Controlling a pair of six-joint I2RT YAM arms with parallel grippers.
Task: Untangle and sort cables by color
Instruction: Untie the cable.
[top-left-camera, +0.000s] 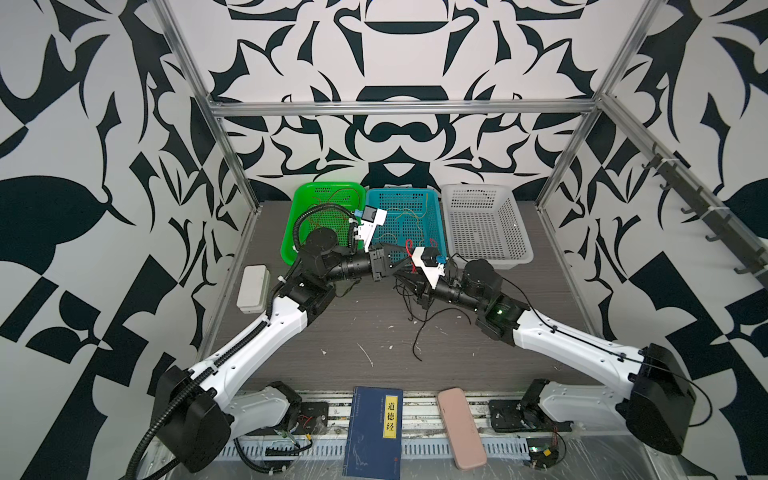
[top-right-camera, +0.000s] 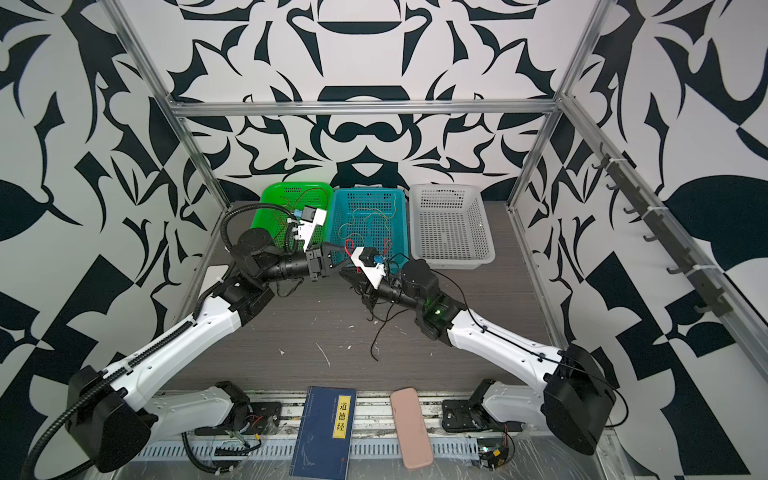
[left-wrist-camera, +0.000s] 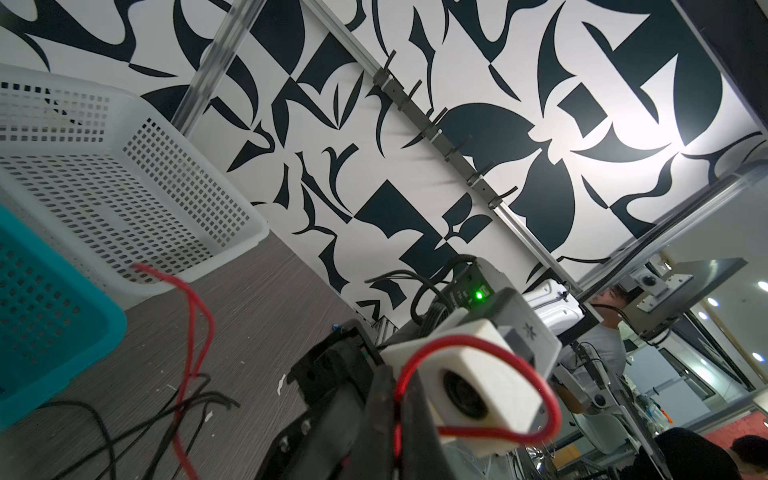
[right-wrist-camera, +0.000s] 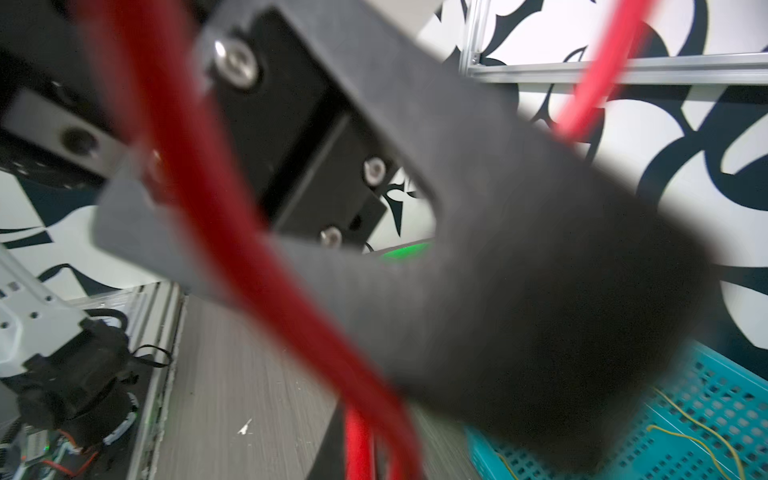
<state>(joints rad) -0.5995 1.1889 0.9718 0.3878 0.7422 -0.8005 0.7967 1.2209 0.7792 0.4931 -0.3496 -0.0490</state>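
Left gripper (top-left-camera: 405, 252): fingers pressed together, pinching the red cable (right-wrist-camera: 208, 174), which is held up just off the near rim of the teal basket (top-left-camera: 403, 190) at the far edge of the desk (top-left-camera: 332, 340). Right gripper (top-left-camera: 404, 281) sits just beside and below it. Can't tell if its fingers are spread or closed, or on what: they're hidden under its own camera mount in both top views and blurred at the wrist.

Risks as I read them:
- Red loop arcs across the right wrist camera (left-wrist-camera: 478, 386). Can't tell if it's touching or just in front. If left hauls toward the green basket (top-left-camera: 324, 185), the loop probably hooks the housing.
- Red's lower run drops into the black cables (top-left-camera: 415, 340) tangled mid-desk in front of the teal basket. Pull with no anchor and the clump likely rides along or cinches tighter.
- If right is on the same red strand, the arms fight each other. The wire slips from the pinch or gets stretched.
- Grippers are nearly touching, and a left finger fills the right wrist view. Any wrist twist risks a knock.
- Wire is string-thin. The pinch could lose it mid-carry and drop it among the yellow cables (right-wrist-camera: 681, 432) in the teal basket, which would be the wrong bin.
- One black strand trails toward the near edge. A right forearm sweep could drag it.
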